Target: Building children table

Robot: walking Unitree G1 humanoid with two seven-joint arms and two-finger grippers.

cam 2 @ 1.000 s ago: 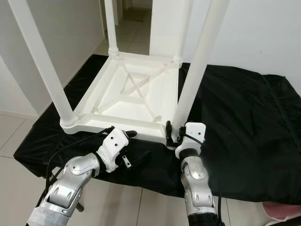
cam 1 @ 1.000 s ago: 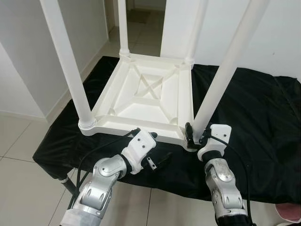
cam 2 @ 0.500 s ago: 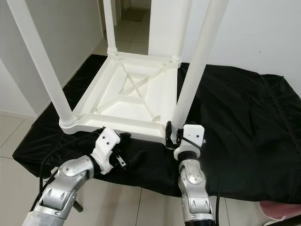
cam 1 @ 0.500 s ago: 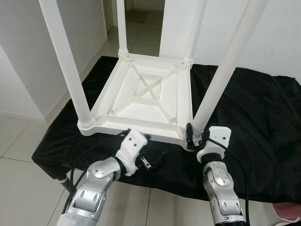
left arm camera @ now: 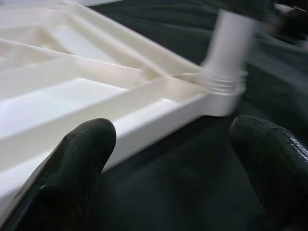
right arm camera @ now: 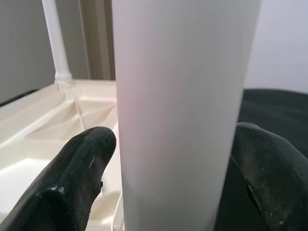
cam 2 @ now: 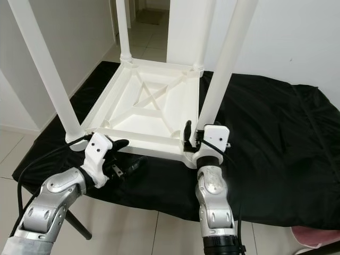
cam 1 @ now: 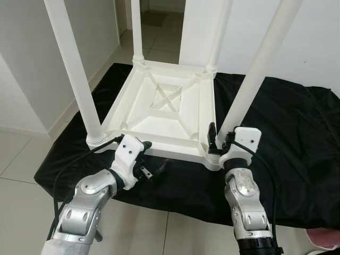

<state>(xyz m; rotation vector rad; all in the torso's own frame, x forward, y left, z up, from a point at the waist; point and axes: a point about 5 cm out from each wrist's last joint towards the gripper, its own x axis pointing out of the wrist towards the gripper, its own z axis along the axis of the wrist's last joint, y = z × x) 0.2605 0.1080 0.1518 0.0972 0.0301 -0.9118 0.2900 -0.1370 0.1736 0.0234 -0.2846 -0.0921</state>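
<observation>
Currently, near edge: left hand (cam 1: pixel 147 159), fingers spread and empty, hovers just off the upturned children's table (cam 1: pixel 164 106) at the bench (cam 1: pixel 297 138) front.
Right hand: right hand (cam 1: pixel 219 139) brackets the near-right leg (cam 1: pixel 249 85) at its base, fingers either side; whether it grips, I cannot tell.
Key relation: leg rises upright from that corner, right arm nearest.
Far side: rear legs (cam 1: pixel 137 29) stand seated.

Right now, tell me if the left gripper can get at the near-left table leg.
Probably yes: the left gripper hangs open at the tabletop's near edge, with the white rim running between it and the near-left leg.
</observation>
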